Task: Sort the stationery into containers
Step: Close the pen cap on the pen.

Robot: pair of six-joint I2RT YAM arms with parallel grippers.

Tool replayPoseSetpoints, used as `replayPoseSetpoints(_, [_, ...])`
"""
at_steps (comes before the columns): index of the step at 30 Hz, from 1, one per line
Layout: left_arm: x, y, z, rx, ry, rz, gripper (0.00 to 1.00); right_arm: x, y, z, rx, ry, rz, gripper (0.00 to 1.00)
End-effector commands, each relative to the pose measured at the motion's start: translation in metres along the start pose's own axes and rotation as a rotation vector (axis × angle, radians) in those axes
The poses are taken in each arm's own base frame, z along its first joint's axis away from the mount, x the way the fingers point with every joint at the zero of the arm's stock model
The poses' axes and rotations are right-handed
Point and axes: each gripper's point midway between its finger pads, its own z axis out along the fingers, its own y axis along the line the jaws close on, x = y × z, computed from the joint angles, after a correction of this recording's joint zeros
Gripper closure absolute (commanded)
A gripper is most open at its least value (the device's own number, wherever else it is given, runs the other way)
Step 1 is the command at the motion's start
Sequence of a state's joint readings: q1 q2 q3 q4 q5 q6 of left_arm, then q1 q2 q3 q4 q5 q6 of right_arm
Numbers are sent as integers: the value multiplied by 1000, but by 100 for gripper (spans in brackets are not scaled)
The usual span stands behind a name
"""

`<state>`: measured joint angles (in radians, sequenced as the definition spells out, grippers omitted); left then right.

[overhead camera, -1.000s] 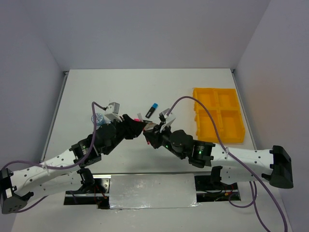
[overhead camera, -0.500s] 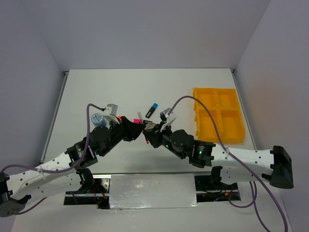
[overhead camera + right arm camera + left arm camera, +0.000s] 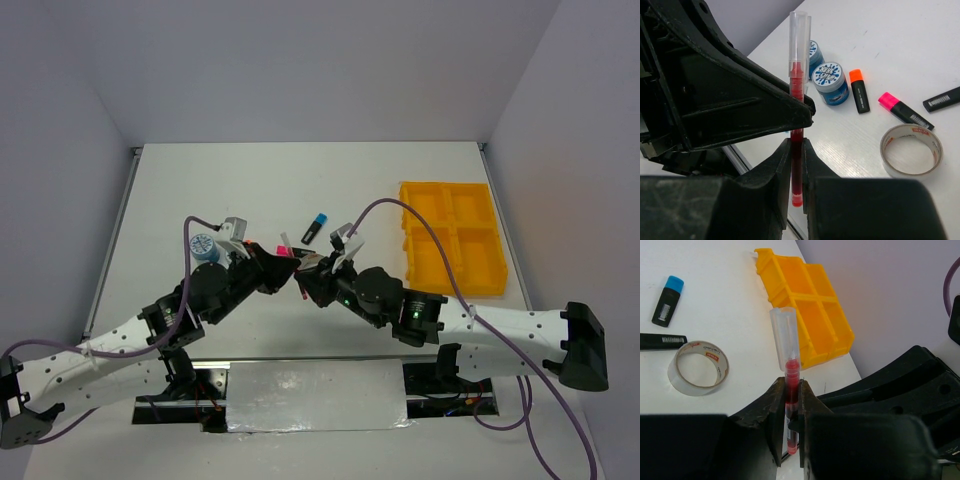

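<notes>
Black marker (image 3: 662,341) cut by edge, blue-white jar (image 3: 813,50) half behind red pen (image 3: 796,100)

no words or numbers can be read. the clear tape ring (image 3: 710,351) has small red print inside its core, too small to read. the blue-capped marker (image 3: 665,305) and black marker body (image 3: 662,341) carry white barcode-like labels. the blue-white jars (image 3: 829,75) show a blurred blue logo.
</notes>
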<state>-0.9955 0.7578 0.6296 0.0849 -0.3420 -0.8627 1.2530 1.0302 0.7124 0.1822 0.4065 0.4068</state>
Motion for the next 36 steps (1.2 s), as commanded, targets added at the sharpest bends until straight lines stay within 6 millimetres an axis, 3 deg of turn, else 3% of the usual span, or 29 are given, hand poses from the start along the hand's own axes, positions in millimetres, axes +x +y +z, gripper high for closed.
replayPoseSetpoints(1, [-15, -22, -3, 99, -57, -21, 87, -28, 24, -6, -101, -71, 54, 100])
replayPoseSetpoints(5, [-16, -27, -4, 120, -51, -3, 97, -27, 24, -7, -111, -65, 41, 87])
replayPoseSetpoints(6, [-16, -28, -4, 128, -51, 1, 97, -27, 26, -8, -121, -62, 39, 70])
replayPoseSetpoints(8, [-15, -31, -6, 146, -44, 10, 99, -24, 24, -9, -123, -52, 34, 58])
replayPoseSetpoints(12, [-19, -46, -13, 237, -62, 23, 100, -21, 22, -10, -136, -40, 31, 51])
replayPoseSetpoints(18, [-17, -68, -23, 377, -49, 78, 100, -12, 37, -14, -252, 10, 4, 42])
replayPoseSetpoints(22, [-13, -75, -26, 425, -35, 95, 100, -14, 36, -16, -257, 5, -1, 46])
replayPoseSetpoints(25, [-13, -75, -27, 434, -37, 98, 100, -15, 33, -18, -253, -4, 1, 57])
replayPoseSetpoints(29, [-12, -75, -27, 437, -34, 103, 100, -19, 31, -23, -256, -29, 14, 83])
replayPoseSetpoints(32, [-11, -75, -27, 441, -33, 107, 99, -15, 30, -23, -253, -20, 19, 92])
replayPoseSetpoints(33, [-12, -77, -28, 449, -36, 110, 97, -16, 30, -23, -251, -20, 21, 100])
replayPoseSetpoints(36, [-11, -80, -28, 459, -24, 120, 91, -15, 29, -23, -249, -18, 31, 100])
